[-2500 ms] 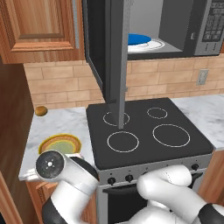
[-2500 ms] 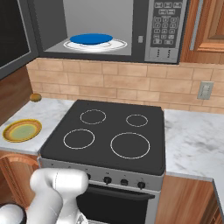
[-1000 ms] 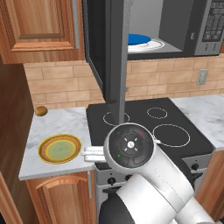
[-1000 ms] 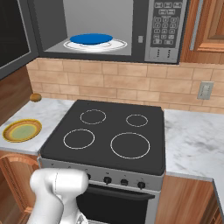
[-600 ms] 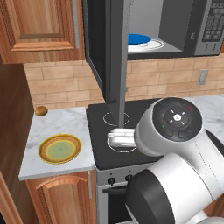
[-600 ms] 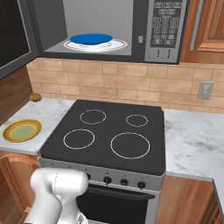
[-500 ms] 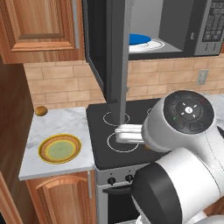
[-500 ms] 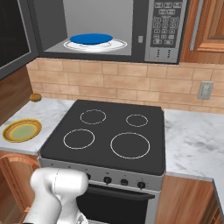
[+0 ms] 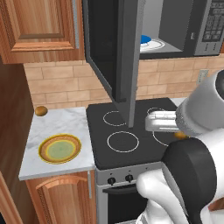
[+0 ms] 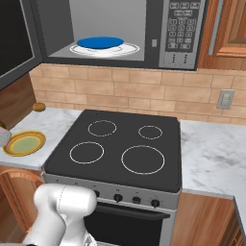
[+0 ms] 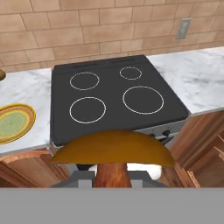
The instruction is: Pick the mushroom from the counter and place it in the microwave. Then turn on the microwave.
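With the mushroom [image 11: 113,151] grasped in the tool [image 11: 112,175], the arm has swung right across the stove [image 9: 131,135], leaving insertion into the open microwave [image 10: 115,33] next.

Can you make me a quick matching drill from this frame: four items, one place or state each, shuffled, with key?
Items:
1. mushroom
2. yellow plate
3. blue plate
4. microwave door

States:
A. inside the microwave
B. swung open
C. held in the gripper
D. on the counter left of the stovetop

Pairs: 1-C, 2-D, 3-A, 4-B
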Controlling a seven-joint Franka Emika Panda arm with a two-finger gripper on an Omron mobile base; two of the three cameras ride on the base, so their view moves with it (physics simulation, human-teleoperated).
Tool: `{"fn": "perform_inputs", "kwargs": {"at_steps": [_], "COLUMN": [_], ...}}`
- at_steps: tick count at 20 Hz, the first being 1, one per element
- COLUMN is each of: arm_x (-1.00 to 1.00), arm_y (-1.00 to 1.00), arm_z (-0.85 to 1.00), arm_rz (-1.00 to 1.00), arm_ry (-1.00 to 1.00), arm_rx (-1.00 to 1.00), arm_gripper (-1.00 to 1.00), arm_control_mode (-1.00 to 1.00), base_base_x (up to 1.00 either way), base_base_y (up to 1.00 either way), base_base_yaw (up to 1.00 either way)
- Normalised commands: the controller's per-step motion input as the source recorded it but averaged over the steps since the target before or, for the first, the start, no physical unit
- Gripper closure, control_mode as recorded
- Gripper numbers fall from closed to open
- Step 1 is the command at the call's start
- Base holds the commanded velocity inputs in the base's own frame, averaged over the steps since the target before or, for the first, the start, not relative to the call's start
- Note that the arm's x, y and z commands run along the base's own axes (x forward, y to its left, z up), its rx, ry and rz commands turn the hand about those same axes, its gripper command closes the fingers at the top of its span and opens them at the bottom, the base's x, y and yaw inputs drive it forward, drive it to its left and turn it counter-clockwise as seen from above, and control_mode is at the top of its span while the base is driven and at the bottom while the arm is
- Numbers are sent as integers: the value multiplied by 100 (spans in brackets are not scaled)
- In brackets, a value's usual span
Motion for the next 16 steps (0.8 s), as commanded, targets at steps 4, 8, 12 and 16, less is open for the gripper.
{"fn": "perform_inputs", "kwargs": {"at_steps": [4, 8, 12, 16], "arm_x": [-9, 0, 18, 39], "arm_y": [-25, -39, -55, -54], "arm_z": [7, 21, 36, 31], "arm_rz": [0, 0, 0, 0], "arm_ry": [0, -1, -2, -1], "arm_rx": [0, 0, 0, 2], "arm_gripper": [100, 100, 100, 100], "arm_control_mode": [-100, -100, -100, -100], "base_base_x": [0, 0, 0, 0], "base_base_y": [0, 0, 0, 0], "base_base_yaw": [0, 0, 0, 0]}}
